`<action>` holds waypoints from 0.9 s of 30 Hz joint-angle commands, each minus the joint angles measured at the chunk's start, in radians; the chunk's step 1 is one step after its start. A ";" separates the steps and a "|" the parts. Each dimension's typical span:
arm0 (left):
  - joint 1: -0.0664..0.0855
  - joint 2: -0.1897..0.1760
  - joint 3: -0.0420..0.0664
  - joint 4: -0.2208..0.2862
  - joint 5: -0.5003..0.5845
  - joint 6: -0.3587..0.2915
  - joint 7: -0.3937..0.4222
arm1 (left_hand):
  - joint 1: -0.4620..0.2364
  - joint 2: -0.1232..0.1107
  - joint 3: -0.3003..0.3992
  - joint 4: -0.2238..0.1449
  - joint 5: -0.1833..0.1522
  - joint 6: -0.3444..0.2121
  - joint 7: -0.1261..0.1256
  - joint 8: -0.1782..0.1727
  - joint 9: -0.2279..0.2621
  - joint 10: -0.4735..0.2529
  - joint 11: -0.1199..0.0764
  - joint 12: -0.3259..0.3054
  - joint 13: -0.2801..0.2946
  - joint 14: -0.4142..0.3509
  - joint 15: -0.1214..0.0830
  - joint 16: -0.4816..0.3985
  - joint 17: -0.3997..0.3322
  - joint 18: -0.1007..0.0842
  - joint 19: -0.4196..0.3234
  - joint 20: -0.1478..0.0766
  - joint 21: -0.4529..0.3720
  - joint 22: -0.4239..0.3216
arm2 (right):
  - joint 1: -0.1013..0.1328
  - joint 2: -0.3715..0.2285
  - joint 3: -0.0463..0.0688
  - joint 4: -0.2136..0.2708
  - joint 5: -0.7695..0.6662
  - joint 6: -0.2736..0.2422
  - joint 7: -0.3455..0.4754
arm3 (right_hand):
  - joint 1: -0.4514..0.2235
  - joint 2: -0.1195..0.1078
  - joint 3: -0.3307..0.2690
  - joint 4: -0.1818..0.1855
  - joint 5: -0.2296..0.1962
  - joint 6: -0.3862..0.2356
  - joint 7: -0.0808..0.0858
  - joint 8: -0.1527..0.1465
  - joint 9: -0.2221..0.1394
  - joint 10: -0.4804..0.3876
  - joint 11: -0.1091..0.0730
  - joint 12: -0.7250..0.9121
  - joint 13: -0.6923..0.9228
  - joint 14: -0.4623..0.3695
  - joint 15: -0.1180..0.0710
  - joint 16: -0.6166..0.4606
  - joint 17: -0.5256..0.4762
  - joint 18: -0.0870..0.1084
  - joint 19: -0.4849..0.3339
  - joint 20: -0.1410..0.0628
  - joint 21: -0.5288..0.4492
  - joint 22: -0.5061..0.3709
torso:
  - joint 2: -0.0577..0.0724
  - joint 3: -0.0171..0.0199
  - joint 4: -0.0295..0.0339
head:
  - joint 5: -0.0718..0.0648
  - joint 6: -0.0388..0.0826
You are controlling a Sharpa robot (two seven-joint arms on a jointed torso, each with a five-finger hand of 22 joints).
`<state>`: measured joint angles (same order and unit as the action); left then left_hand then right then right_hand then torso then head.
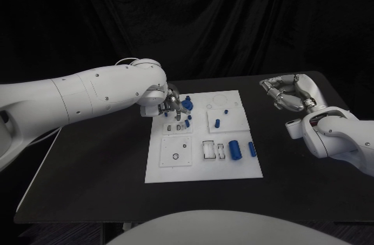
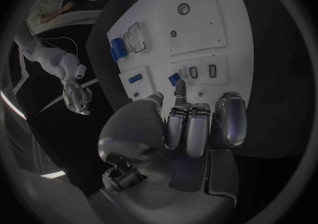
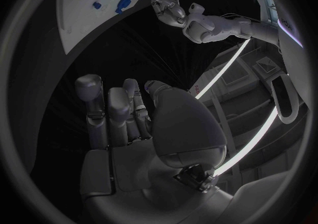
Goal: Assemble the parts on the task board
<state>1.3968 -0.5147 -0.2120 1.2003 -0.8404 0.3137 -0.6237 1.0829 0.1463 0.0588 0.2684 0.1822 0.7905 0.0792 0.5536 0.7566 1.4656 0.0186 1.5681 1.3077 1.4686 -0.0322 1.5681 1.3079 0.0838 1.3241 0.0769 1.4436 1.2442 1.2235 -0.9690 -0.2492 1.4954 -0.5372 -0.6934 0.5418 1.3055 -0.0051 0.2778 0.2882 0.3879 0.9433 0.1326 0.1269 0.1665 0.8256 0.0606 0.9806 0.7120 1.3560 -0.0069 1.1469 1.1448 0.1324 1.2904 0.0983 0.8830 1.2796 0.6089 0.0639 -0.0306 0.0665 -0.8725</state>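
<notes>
The left hand (image 1: 173, 107) hovered over the task board's (image 1: 234, 169) upper-left corner, empty, above a small blue part (image 1: 187, 100). The empty sockets lay just at its 6 o'clock. The right hand (image 1: 287, 93), loosely curled and empty, waited off the board at 3 o'clock above the bench (image 1: 93, 191).

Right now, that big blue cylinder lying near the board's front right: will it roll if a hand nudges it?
Probably. The blue cylinder lies on its side on the flat task board, so a sideways push would likely roll it. It looks rigid and smooth, perhaps slippery. The slimmer blue piece beside it might stop it.
</notes>
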 commanded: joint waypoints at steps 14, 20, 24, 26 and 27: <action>-0.033 0.027 0.001 -0.032 -0.003 -0.051 0.056 | 0.018 -0.004 0.016 -0.021 0.024 0.026 -0.002 -0.033 0.010 0.105 -0.006 0.003 0.263 0.102 -0.006 0.003 0.263 -0.005 -0.013 -0.002 -0.012 -0.011 | -0.003 -0.001 0.001 0.002 -0.009 -0.012 0.005 | 0.018 -0.003 0.017 -0.002 0.022 0.003 0.003 0.004 -0.001 0.015 -0.001 0.010 -0.008 0.009 -0.002 0.009 -0.002 0.002 0.011 -0.001 0.006 0.004 | 0.000 0.0060 -0.0130 | 0.009 0.000; -0.044 0.036 0.001 -0.050 -0.003 -0.052 0.057 | 0.022 -0.005 0.022 -0.027 0.027 0.031 -0.003 -0.041 0.013 0.105 -0.007 0.003 0.263 0.102 -0.007 0.003 0.263 -0.004 -0.016 -0.002 -0.015 -0.016 | -0.003 -0.003 0.001 0.002 -0.010 -0.012 0.000 | 0.023 -0.005 0.021 -0.003 0.030 0.004 0.003 0.004 -0.001 0.016 -0.002 0.010 -0.010 0.009 -0.003 0.009 -0.003 0.002 0.011 -0.001 0.005 0.004 | 0.000 0.0066 -0.0131 | 0.005 0.000; -0.049 0.040 0.001 -0.064 -0.003 -0.055 0.057 | 0.025 -0.006 0.027 -0.031 0.028 0.033 -0.003 -0.048 0.015 0.105 -0.007 0.003 0.263 0.102 -0.007 0.003 0.263 -0.003 -0.019 -0.002 -0.017 -0.019 | -0.003 -0.003 0.001 0.001 -0.011 -0.009 -0.005 | 0.025 -0.006 0.023 -0.003 0.033 0.004 0.003 0.004 -0.001 0.016 -0.002 0.010 -0.011 0.009 -0.003 0.009 -0.002 0.002 0.012 -0.001 0.006 0.005 | -0.001 0.0065 -0.0124 | 0.003 0.000; -0.050 0.041 0.001 -0.069 -0.003 -0.057 0.057 | 0.026 -0.006 0.029 -0.032 0.029 0.035 -0.003 -0.051 0.016 0.105 -0.008 0.003 0.263 0.102 -0.007 0.003 0.263 -0.002 -0.020 -0.003 -0.019 -0.022 | -0.003 -0.002 0.001 0.000 -0.013 -0.008 -0.008 | 0.025 -0.006 0.023 -0.003 0.033 0.004 0.003 0.004 -0.001 0.016 -0.002 0.010 -0.011 0.009 -0.003 0.009 -0.002 0.002 0.012 -0.001 0.006 0.005 | -0.002 0.0063 -0.0123 | 0.004 0.000; -0.051 0.042 0.001 -0.071 -0.003 -0.058 0.056 | 0.027 -0.005 0.030 -0.033 0.030 0.036 -0.003 -0.052 0.016 0.105 -0.008 0.003 0.263 0.102 -0.007 0.003 0.263 -0.002 -0.020 -0.003 -0.019 -0.021 | -0.003 -0.002 0.001 0.000 -0.014 -0.007 -0.009 | 0.025 -0.007 0.024 -0.003 0.034 0.004 0.003 0.004 -0.001 0.016 -0.002 0.010 -0.012 0.009 -0.003 0.009 -0.003 0.002 0.012 -0.002 0.005 0.005 | -0.001 0.0062 -0.0115 | 0.003 0.000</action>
<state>1.3484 -0.4757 -0.2118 1.1329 -0.8427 0.2665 -0.5853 1.0972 0.1414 0.0885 0.2388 0.2061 0.8193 0.0750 0.5064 0.7722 1.4655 0.0188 1.5681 1.3076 1.4687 -0.0321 1.5682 1.3077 0.0838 1.3101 0.0766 1.4282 1.2234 1.2232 -0.9708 -0.2492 1.4954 -0.5422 -0.6941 0.5421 1.3213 -0.0129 0.2971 0.2854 0.4178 0.9433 0.1326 0.1269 0.1665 0.8363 0.0571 0.9845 0.7014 1.3597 -0.0105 1.1509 1.1434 0.1324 1.2939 0.0947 0.8870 1.2830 0.6079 0.0704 -0.0436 0.0699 -0.8725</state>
